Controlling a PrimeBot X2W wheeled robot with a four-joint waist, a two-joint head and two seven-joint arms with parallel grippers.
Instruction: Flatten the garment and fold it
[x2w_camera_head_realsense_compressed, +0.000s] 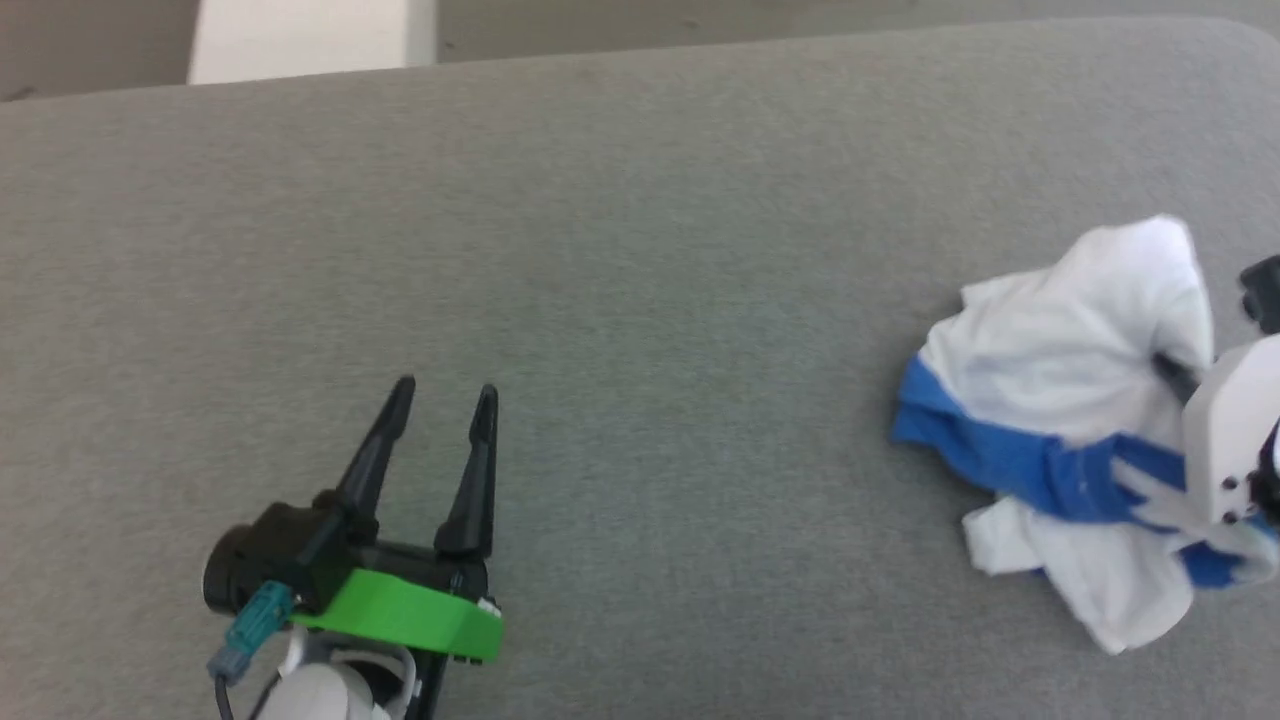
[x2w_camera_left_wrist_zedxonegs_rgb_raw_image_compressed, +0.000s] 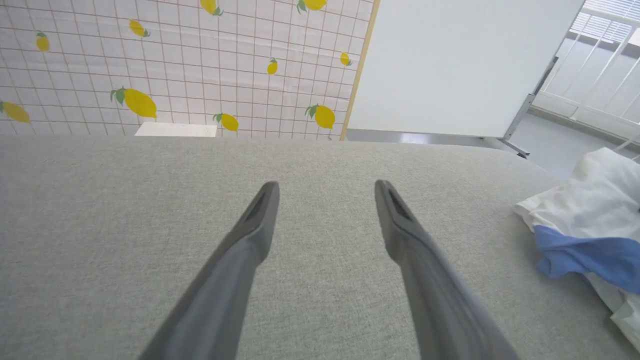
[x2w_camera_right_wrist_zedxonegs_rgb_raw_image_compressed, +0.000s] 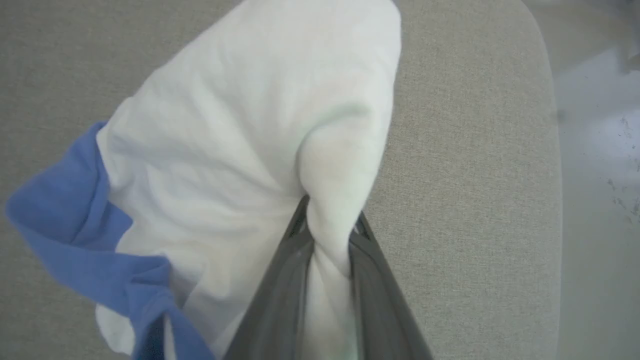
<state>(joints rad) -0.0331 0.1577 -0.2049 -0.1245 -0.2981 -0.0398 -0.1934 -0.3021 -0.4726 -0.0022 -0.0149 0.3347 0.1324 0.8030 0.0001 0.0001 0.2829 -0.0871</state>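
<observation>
The garment (x2w_camera_head_realsense_compressed: 1050, 370) lies crumpled in a heap at the right side of the grey table: white cloth with a blue band across it. My right gripper (x2w_camera_head_realsense_compressed: 1175, 372) reaches into the heap from the right edge of the head view. In the right wrist view, the right gripper (x2w_camera_right_wrist_zedxonegs_rgb_raw_image_compressed: 330, 222) is shut on a bunched fold of the garment's (x2w_camera_right_wrist_zedxonegs_rgb_raw_image_compressed: 225, 150) white cloth, which bulges up beyond the fingertips. My left gripper (x2w_camera_head_realsense_compressed: 443, 390) hovers open over bare table at the lower left, far from the garment. Its fingers (x2w_camera_left_wrist_zedxonegs_rgb_raw_image_compressed: 260, 215) stand wide apart, with the garment (x2w_camera_left_wrist_zedxonegs_rgb_raw_image_compressed: 590, 210) off to their right.
The grey fabric table (x2w_camera_head_realsense_compressed: 640, 250) ends at a far edge along the top and a rounded far-right corner (x2w_camera_right_wrist_zedxonegs_rgb_raw_image_compressed: 540, 60), with pale floor (x2w_camera_right_wrist_zedxonegs_rgb_raw_image_compressed: 600, 150) beyond. Behind the table stand a lemon-patterned screen (x2w_camera_left_wrist_zedxonegs_rgb_raw_image_compressed: 175, 60), a whiteboard (x2w_camera_left_wrist_zedxonegs_rgb_raw_image_compressed: 460, 60) and a white box (x2w_camera_head_realsense_compressed: 300, 35).
</observation>
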